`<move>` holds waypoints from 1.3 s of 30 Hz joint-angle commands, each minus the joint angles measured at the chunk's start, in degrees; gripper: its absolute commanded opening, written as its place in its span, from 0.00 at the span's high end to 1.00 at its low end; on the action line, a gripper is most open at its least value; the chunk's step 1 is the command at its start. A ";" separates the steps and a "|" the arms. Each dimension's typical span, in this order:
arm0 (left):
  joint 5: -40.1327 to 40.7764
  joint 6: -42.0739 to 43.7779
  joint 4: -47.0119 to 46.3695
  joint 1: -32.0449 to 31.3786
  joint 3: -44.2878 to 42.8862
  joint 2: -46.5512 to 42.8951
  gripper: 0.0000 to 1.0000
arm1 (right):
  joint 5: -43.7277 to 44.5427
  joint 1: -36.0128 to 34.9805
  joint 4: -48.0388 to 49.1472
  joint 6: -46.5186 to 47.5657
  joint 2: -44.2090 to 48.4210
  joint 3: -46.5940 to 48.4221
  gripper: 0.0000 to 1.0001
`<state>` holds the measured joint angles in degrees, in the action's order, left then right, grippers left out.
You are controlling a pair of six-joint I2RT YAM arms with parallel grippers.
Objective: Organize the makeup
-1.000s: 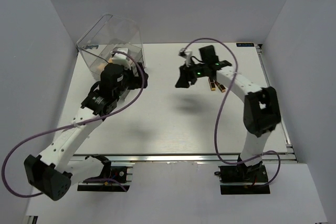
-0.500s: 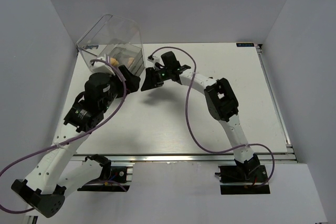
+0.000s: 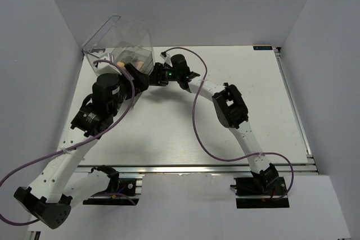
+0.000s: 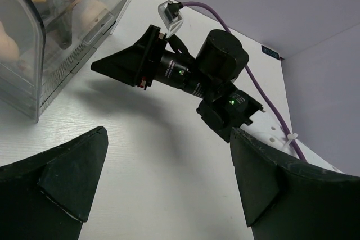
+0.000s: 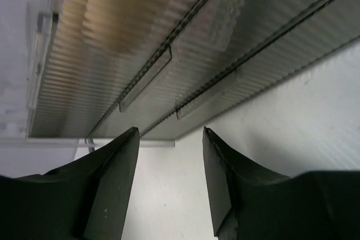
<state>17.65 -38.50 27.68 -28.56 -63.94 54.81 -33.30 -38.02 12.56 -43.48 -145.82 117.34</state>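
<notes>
The clear plastic drawer box [image 3: 115,40] stands at the table's far left corner. Tan egg-shaped sponges [image 3: 128,57] lie inside it, and they also show in the left wrist view [image 4: 93,12]. My right gripper [image 3: 153,77] is open and empty, its tips close to the box's ribbed drawer fronts [image 5: 169,37] and a little above the table [image 5: 169,195]. My left gripper [image 3: 139,77] is wide open and empty above the table, just in front of the box [image 4: 56,54]. It looks at the right gripper [image 4: 121,63]. No palettes or lipstick tubes are in view.
The box has two drawer handles [image 5: 147,80] facing the right gripper. The two grippers are close together at the box's front right corner. The right arm's elbow [image 3: 228,105] stretches across the table's middle. White walls enclose the table.
My right arm has swung left from the table's middle to the box front. My left gripper has shifted slightly. The two lipstick tubes seen beside the right gripper a second ago no longer show.
</notes>
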 commanded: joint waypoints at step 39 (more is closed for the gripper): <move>-5.08 -2.37 -3.51 1.22 -5.67 7.51 0.02 | 7.46 -1.71 18.82 -11.01 -8.87 1.67 0.90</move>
<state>13.08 -40.51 24.77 -27.59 -67.79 62.57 -27.55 -39.51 28.64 -55.33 -153.27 117.67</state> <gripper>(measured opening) 0.982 0.135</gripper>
